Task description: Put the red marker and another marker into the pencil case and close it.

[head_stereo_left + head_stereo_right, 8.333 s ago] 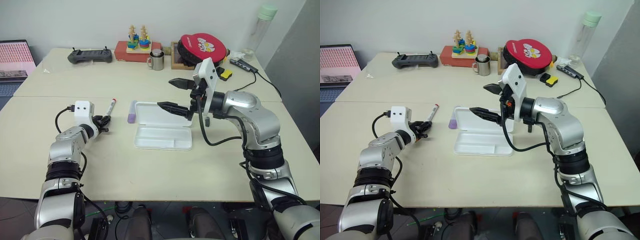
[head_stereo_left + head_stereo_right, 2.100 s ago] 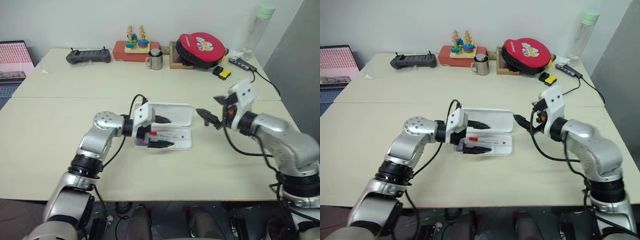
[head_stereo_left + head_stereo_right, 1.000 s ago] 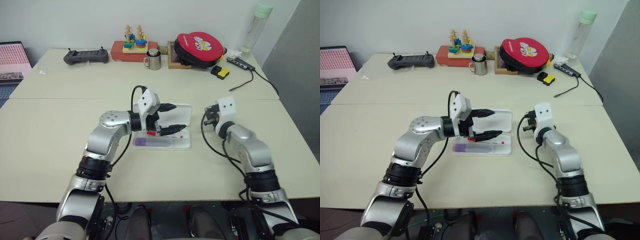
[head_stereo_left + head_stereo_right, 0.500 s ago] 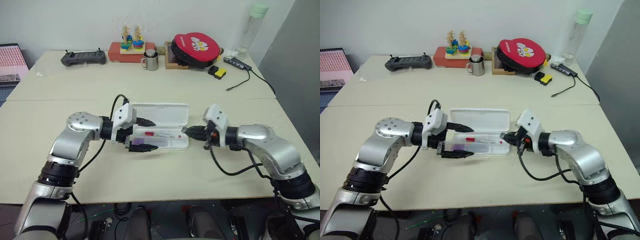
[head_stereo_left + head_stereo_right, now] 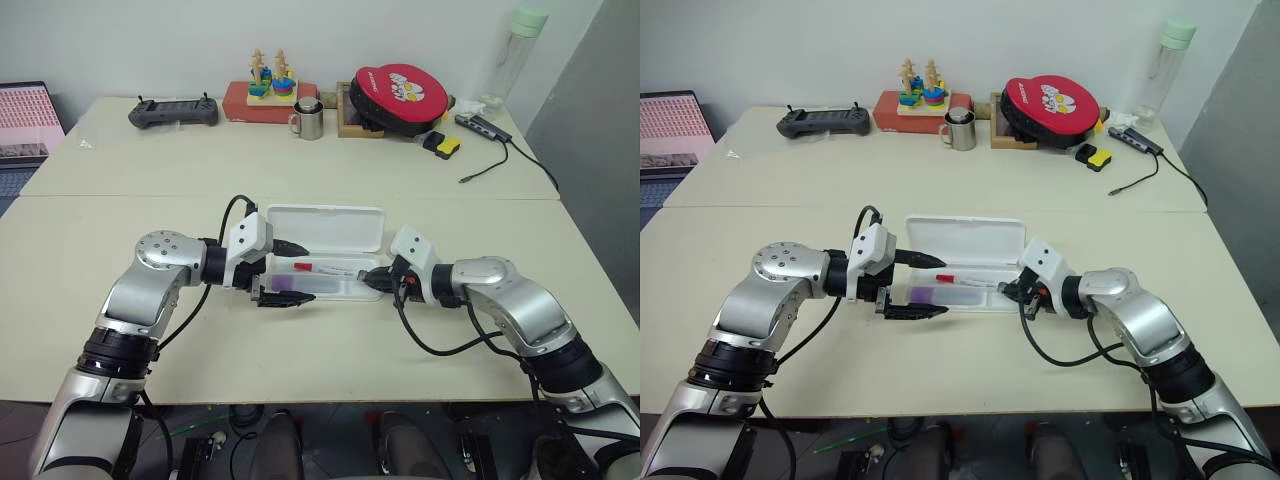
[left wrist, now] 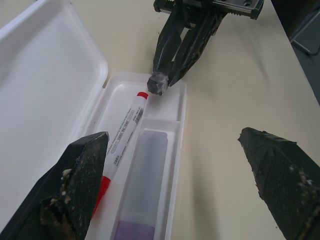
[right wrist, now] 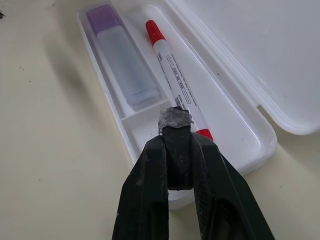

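The wide cream laminate surface point(image 5: 120, 330) carries everything. At its middle lies the flat white plastic pencil case with rounded corners point(image 5: 330, 225), its hinged lid thrown back flat toward twelve o'clock and its tray toward six. At the tray's nine o'clock end hovers the left end effector point(image 5: 284, 272), its two black fingers spread wide apart with nothing between them, one over the lid and one just outside the tray's near wall. At the tray's three o'clock end the right end effector point(image 7: 175, 120) has its fingers nearly together, their tips over the tray's rim, gripping a small black object with a grey end. In the tray's lid-side channel lies the slim white-barrelled red marker with red cap point(image 7: 175, 82). Beside it, in the six o'clock compartment, lies the short thick pale purple marker point(image 7: 120, 62).
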Robot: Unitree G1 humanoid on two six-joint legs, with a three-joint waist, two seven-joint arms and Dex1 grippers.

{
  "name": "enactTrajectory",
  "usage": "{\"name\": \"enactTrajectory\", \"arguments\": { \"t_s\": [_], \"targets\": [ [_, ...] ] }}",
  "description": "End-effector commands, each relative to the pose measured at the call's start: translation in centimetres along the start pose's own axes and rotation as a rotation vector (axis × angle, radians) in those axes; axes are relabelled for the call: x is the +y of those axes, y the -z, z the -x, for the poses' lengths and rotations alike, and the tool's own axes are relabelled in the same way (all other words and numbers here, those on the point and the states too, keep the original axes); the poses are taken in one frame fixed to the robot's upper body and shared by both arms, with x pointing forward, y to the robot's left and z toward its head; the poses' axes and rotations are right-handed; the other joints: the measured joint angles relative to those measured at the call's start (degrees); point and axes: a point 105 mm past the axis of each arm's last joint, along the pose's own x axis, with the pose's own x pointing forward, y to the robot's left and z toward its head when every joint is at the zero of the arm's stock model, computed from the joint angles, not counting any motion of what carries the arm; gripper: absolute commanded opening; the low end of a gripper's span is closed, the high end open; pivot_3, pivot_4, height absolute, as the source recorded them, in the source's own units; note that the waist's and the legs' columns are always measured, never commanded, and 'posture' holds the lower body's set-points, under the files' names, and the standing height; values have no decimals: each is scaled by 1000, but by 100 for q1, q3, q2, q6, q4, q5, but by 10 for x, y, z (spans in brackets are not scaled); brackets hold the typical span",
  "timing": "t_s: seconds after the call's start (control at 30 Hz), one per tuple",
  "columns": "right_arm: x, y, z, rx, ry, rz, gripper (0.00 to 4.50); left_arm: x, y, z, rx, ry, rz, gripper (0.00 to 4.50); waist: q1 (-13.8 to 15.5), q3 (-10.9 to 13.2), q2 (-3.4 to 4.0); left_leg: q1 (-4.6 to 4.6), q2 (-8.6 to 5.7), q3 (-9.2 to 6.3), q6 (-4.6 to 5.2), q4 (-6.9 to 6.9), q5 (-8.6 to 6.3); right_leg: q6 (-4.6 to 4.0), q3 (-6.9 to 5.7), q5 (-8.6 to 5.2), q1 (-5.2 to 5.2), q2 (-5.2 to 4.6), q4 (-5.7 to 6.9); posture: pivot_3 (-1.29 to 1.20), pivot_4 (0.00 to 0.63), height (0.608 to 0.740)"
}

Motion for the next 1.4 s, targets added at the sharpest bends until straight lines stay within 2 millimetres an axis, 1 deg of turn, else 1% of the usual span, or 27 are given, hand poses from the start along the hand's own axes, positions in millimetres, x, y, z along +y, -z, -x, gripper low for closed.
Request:
{"name": "enactTrajectory", "arguments": {
  "t_s": [0.03, 0.17, 0.23, 0.3, 0.37, 0.4, 0.43, 0.47, 0.53, 0.57, 0.6, 0.67, 0.73, 0.8, 0.87, 0.93, 1.07, 1.2, 1.3, 1.33, 1.4],
  "targets": [
    [3, -12, 2, -37, -10, 37, 1727, 0, -12, 1, -27, -16, -37, 4500, 0, 0, 0, 0, 0, 0, 0, 0, 0, 1, 0, 0, 0, 0, 0, 0, 150, 740],
    [2, -14, 2, -41, -8, 41, 2670, 0, -13, 0, -33, -25, -29, 4500, 1, 0, 0, 0, 0, 0, 0, 0, 0, 0, 0, 0, 0, 0, 0, 0, 150, 740],
    [1, -18, 3, -56, -6, 43, 3078, 1, -12, 1, -31, -38, -22, 4500, 1, 0, 0, 0, 0, 0, 0, 0, 0, 0, 0, 0, 0, 0, 0, 0, 150, 740],
    [0, -33, 8, -123, -14, 33, 3403, 3, -12, 4, -47, -71, -1, 4500, 0, 0, 0, 0, 0, 0, 0, 0, 0, 0, 0, 0, 0, 0, 0, 0, 150, 740],
    [9, -60, 19, -254, -99, 7, 3141, 7, -17, 10, -106, -128, 55, 4500, -1, 0, 0, 0, 0, 0, 0, 0, 0, 0, 0, 1, 0, 0, 2, 0, 150, 740],
    [13, -68, 23, -294, -126, 0, 3016, 8, -19, 12, -126, -147, 73, 4500, -1, 1, -1, 0, 0, 0, 0, 0, 0, 0, 0, 0, 0, 0, 2, 0, 150, 740],
    [14, -73, 26, -314, -138, -5, 2720, 8, -20, 13, -135, -158, 83, 4500, -10, 1, 0, 0, 0, 0, 0, 0, 0, 1, 0, 1, 0, 0, 2, 0, 150, 740],
    [10, -77, 27, -326, -120, -1, 2362, 7, -23, 15, -155, -164, 101, 4500, -13, 0, -1, 0, 1, 0, 0, 1, 0, 1, 0, 1, 1, 0, 3, 0, 150, 740],
    [-2, -94, 29, -363, -71, 10, 1803, 8, -25, 24, -199, -214, 149, 4500, -34, 0, -1, 3, 1, -3, 0, 1, 0, 1, -3, 1, 4, 0, 3, 0, 150, 740],
    [-15, -107, 30, -390, -22, 4, 1578, 11, -27, 32, -222, -258, 172, 4500, -42, 0, -1, 5, 1, -2, 0, 1, 0, 1, 0, 1, 4, 0, 4, 0, 150, 740],
    [-23, -116, 30, -407, 8, -3, 1350, 12, -28, 37, -235, -287, 186, 4500, -53, 0, -1, 6, 1, -2, 0, 0, 0, 2, -1, 1, 5, 0, 4, 0, 150, 740],
    [-44, -133, 24, -407, 91, 0, 939, 18, -37, 50, -290, -359, 200, 4500, -63, 1, 0, 12, 3, -2, 0, 0, 0, 3, 0, 3, 5, 1, 9, 0, 150, 740],
    [-60, -143, 14, -379, 146, -8, 495, 21, -49, 60, -354, -396, 206, 4500, -51, 1, 0, 14, 3, -3, 1, 1, 1, 4, -1, 3, 4, 1, 11, 0, 150, 740],
    [-75, -145, 1, -329, 218, -33, 56, 23, -60, 68, -408, -422, 199, 4500, -39, 0, -2, 14, 3, -3, 0, 0, 1, 3, -1, 4, 6, 1, 7, 0, 150, 740],
    [-82, -143, -14, -276, 247, -44, 11, 24, -70, 75, -455, -440, 203, 4500, -23, 0, -2, 13, 2, 0, 0, -2, 1, -2, 0, 7, 7, 0, 3, 0, 150, 740],
    [-84, -142, -19, -259, 250, -43, 11, 24, -73, 77, -469, -445, 211, 4500, 3, -1, -3, 10, 1, 0, 0, -3, 0, -22, -1, 16, 6, 0, 2, 0, 150, 740],
    [-82, -131, -40, -179, 228, 0, 11, 18, -65, 87, -449, -484, 215, 4500, -4, -1, -3, -3, -2, 3, -2, -6, -1, -24, 1, 17, -3, -4, -3, 0, 150, 740],
    [-81, -118, -48, -128, 207, 27, 11, 10, -60, 84, -424, -462, 219, 4500, -33, 0, -2, -2, 1, 3, -2, -15, -1, -30, -3, 14, -11, -1, 4, 0, 150, 740],
    [-71, -113, -52, -108, 144, 46, 11, 10, -60, 84, -424, -470, 218, 4500, -31, -1, -2, -2, 1, 2, -2, -13, -1, -30, -3, 14, -8, -1, 5, 0, 150, 740],
    [-65, -111, -52, -103, 106, 62, 11, 10, -58, 83, -414, -472, 215, 4500, -32, -1, -2, -1, 1, 2, -2, -13, -1, -29, -2, 14, -8, -1, 4, 0, 150, 740],
    [-42, -110, -50, -104, -22, 109, 11, 10, -57, 81, -409, -468, 215, 4500, -31, -1, -2, 0, 1, 2, -2, -13, -1, -29, -2, 14, -8, -1, 4, 0, 150, 740]
  ]
}}
